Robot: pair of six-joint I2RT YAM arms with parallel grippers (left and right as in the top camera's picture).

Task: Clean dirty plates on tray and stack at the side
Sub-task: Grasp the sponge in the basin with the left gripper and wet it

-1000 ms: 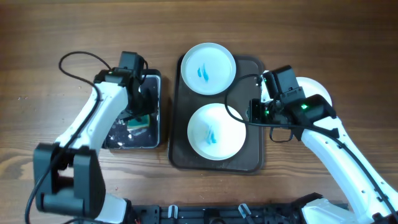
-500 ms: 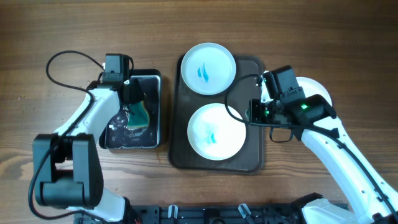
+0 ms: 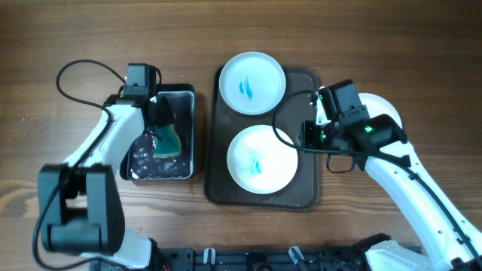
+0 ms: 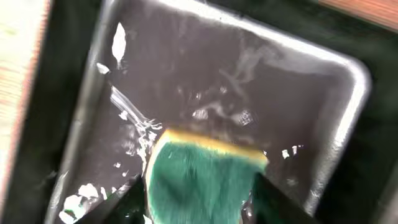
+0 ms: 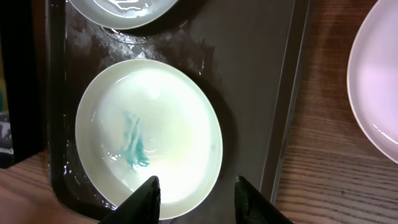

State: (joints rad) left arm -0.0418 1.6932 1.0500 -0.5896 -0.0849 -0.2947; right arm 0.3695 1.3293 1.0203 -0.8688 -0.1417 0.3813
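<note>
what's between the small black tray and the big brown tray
Only a narrow strip of bare wooden table separates the black tray from the brown tray; nothing sits in it. The overhead view shows this.

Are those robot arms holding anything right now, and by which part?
The left pincer is open around a green-and-yellow sponge, not yet gripping it, over the wet basin. The right pincer is open above a plate, holding nothing.
</note>
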